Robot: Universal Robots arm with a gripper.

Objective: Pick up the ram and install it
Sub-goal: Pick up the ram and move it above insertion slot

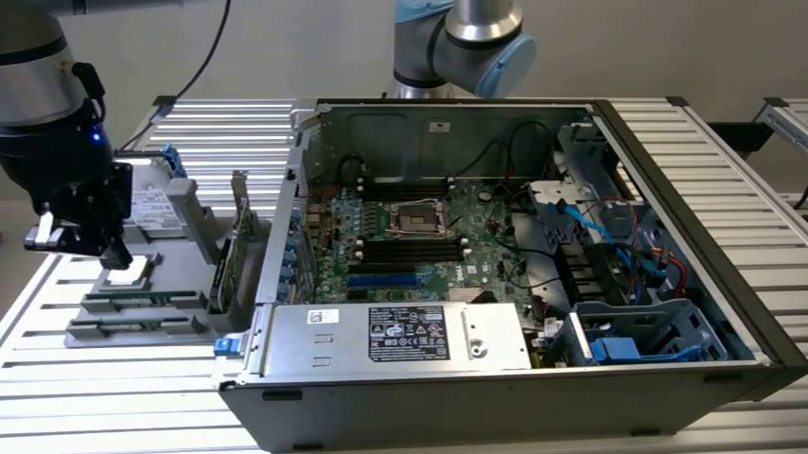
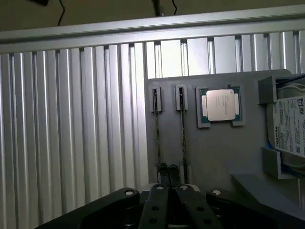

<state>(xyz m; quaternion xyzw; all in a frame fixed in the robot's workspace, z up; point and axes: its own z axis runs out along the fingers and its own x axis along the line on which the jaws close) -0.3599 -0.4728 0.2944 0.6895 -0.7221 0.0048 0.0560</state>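
Nearest the wrist camera, the gripper (image 2: 169, 177) is seen shut on nothing, poised above the tray (image 2: 214, 157). Two ram (image 2: 182, 136) sticks are seated edge-up in the tray's slots, side by side, and the fingertips are lined up between them, touching neither as far as can be told. A CPU (image 2: 220, 105) is set just beside them.

From the exterior view, the gripper (image 1: 116, 253) is held over the tray (image 1: 139, 305), well apart from the case (image 1: 505, 397), whose memory slots (image 1: 407, 250) look unfilled. Pickup and installation are judged not yet done.

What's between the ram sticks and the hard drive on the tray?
A processor chip sits between the ram sticks and the hard drive, in the wrist view.
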